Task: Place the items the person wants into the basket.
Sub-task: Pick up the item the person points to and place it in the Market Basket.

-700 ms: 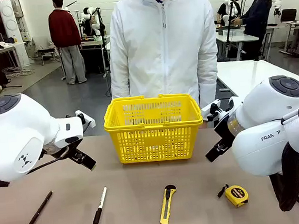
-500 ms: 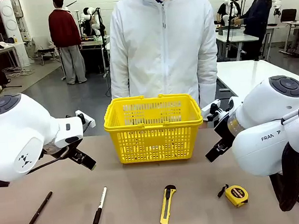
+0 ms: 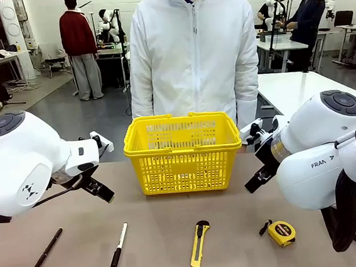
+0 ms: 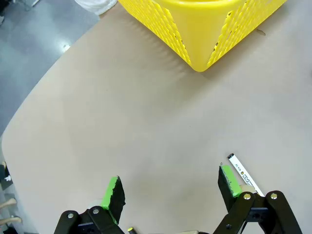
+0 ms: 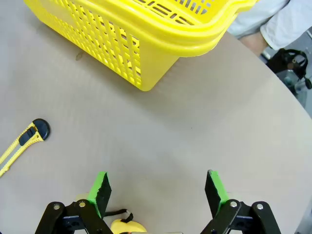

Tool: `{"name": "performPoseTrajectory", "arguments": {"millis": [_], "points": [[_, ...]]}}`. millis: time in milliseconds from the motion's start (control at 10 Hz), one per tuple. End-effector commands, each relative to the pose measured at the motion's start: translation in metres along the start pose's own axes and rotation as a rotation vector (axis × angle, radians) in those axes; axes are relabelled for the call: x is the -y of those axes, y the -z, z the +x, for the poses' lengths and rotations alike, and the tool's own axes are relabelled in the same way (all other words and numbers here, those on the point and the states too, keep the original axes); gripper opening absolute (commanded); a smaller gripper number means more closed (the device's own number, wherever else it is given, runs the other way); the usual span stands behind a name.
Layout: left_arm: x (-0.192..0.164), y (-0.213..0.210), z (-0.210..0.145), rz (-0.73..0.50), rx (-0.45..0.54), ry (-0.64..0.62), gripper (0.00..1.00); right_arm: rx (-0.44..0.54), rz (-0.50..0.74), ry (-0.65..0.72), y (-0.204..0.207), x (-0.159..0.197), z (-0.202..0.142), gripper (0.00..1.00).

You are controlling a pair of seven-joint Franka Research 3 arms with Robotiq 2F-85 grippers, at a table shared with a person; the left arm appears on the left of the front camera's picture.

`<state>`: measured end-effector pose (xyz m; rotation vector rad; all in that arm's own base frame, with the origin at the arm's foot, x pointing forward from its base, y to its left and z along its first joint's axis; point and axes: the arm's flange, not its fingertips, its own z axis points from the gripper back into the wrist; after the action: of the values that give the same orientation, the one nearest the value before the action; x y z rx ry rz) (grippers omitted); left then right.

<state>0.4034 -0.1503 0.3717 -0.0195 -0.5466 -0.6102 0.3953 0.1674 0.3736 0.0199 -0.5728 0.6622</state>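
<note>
Looking nearest first, I see the thin black pen (image 3: 47, 250) and the white marker (image 3: 119, 245) lying flat at near left; both look light, stiff, prone to roll, so I'd pinch mid-barrel. The left gripper (image 4: 170, 184) and right gripper (image 5: 157, 183) hang empty, jaws apart. Farther off stands the basket (image 3: 184, 164), the person (image 3: 192, 56) behind it.

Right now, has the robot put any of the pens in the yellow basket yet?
Nothing is done yet: the black pen and the white marker lie on the table, and the basket looks empty. Nothing is in hand: the left gripper and right gripper are open, above the table. Left to do: picking up both and dropping them in the basket.
</note>
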Motion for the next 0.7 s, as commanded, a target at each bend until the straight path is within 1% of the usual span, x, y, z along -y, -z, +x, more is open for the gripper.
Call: {"name": "performPoseTrajectory", "arguments": {"millis": [0,400,500,600], "points": [[0.000,0.000,0.000,0.000,0.000,0.000,1.00,0.000,0.000,0.001,0.000,0.000,0.000,1.00],[0.000,0.000,0.000,0.000,0.000,0.000,1.00,0.000,0.000,0.000,0.000,0.000,0.000,1.00],[-0.004,-0.040,0.016,0.033,-0.036,0.046,1.00,-0.014,-0.027,0.005,-0.040,0.002,0.017,1.00],[-0.009,-0.078,0.035,0.019,-0.065,0.083,1.00,-0.027,-0.054,0.044,-0.080,0.011,0.034,1.00]]}}
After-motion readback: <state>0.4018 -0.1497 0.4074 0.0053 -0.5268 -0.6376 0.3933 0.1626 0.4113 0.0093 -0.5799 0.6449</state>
